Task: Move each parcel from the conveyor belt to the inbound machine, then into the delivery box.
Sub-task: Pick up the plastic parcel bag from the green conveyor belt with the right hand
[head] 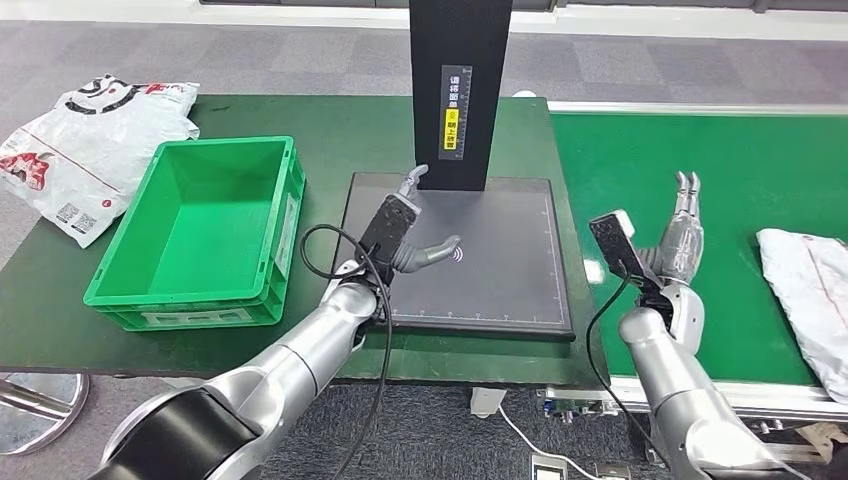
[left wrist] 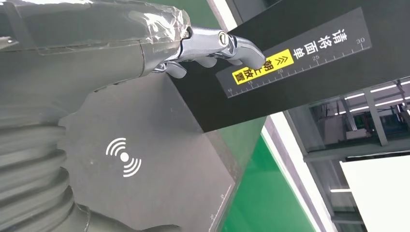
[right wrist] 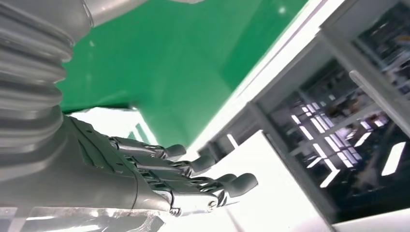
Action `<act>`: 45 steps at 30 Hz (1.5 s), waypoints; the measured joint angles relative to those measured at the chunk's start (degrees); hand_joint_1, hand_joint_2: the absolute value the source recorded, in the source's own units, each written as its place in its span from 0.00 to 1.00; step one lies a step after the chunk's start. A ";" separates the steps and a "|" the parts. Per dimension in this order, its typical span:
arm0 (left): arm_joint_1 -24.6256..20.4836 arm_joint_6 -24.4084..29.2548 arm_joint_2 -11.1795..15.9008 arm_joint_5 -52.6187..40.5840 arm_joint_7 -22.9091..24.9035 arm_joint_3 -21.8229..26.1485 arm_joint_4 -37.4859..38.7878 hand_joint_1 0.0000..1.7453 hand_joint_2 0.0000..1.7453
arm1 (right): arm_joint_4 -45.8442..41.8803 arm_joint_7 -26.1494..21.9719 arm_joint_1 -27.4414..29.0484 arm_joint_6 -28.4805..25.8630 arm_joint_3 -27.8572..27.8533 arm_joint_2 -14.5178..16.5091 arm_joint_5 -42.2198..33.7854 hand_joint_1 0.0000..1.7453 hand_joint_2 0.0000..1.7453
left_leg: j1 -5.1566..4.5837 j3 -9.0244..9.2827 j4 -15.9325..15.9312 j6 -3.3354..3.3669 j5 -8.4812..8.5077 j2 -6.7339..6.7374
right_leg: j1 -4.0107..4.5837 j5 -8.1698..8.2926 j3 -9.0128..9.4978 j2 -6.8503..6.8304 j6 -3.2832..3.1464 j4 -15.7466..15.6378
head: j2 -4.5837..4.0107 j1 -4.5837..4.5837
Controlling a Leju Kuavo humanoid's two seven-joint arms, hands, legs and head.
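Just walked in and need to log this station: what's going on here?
A humanoid robot is sorting parcels, and at this moment neither hand holds one. Its left hand hovers open over the dark inbound machine plate; the right hand is open above the green conveyor belt. One white parcel lies on the belt at the right. The green delivery box is empty, and another white parcel lies on the table beside it.

Grey carpet tile floor (head: 300, 50), dark green desk (head: 330, 125) on it, round metal stand base (head: 35, 410) at its corner, cables and power strip (head: 550, 466) below
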 joint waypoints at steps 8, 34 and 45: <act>0.07 0.02 -0.40 0.13 -0.01 0.00 0.00 0.00 1.00 | -1.50 0.20 1.50 -0.09 -4.28 -0.17 -0.27 0.00 1.00 | 0.00 0.01 0.00 0.00 0.00 0.02 | 0.00 -0.03 0.01 0.02 0.01 0.01 | -0.01 0.00; 0.21 0.27 -0.70 0.28 -0.03 0.00 -0.04 0.00 1.00 | -6.13 2.15 4.49 -0.09 -18.99 1.30 19.01 0.00 1.00 | -0.01 0.00 0.00 0.05 -0.06 0.00 | -0.01 -0.05 0.04 -0.03 0.03 0.00 | 0.01 0.00; 0.26 0.27 -0.78 0.28 -0.01 0.00 -0.17 0.00 1.00 | -6.51 2.15 4.60 -0.09 -19.54 1.54 19.05 0.00 1.00 | -0.01 0.00 0.00 0.05 -0.06 0.02 | -0.01 -0.06 0.03 -0.02 0.03 0.00 | 0.01 0.00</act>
